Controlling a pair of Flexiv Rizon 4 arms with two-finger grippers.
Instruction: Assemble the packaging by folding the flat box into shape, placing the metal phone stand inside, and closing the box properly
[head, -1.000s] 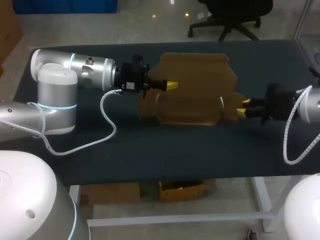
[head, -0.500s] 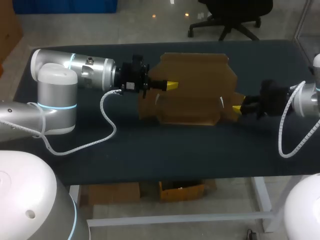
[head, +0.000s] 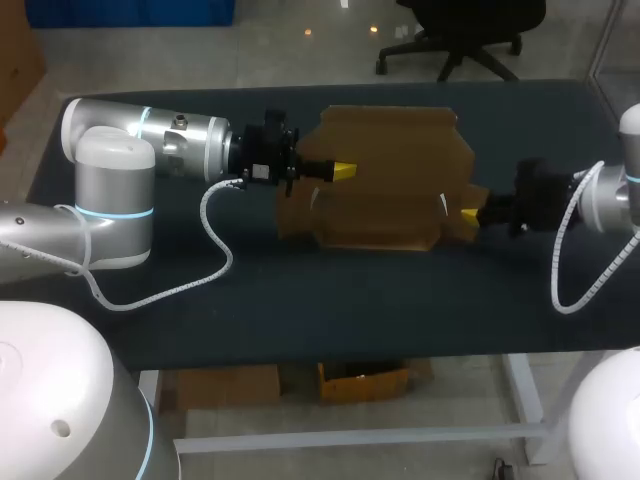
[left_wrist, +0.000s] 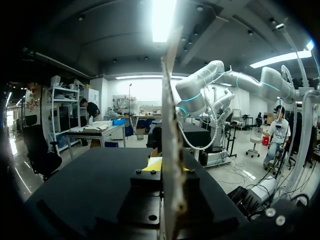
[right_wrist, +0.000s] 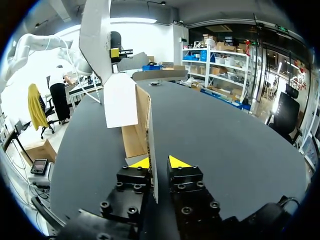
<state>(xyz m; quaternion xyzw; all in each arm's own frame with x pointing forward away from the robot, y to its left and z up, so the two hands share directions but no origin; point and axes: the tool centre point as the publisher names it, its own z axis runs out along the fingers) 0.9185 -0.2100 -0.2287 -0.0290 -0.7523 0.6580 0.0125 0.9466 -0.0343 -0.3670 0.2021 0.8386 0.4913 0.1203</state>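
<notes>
A flat brown cardboard box (head: 390, 170) stands raised on edge over the dark table (head: 300, 300). My left gripper (head: 343, 170) is shut on its left part; in the left wrist view the board's edge (left_wrist: 170, 125) rises upright out of the left gripper (left_wrist: 167, 169). My right gripper (head: 468, 215) sits at the box's lower right flap. In the right wrist view that flap (right_wrist: 149, 130) runs between the fingers of the right gripper (right_wrist: 157, 162), which stand close on either side with a slim gap left. No phone stand shows in any view.
The table's dark top stretches bare in front of the box and behind it. My left arm's cable (head: 215, 250) loops down onto the table at the left.
My right gripper has moved left onto the box's right flap and its fingers have narrowed around it. The left arm and the box have stayed still.
</notes>
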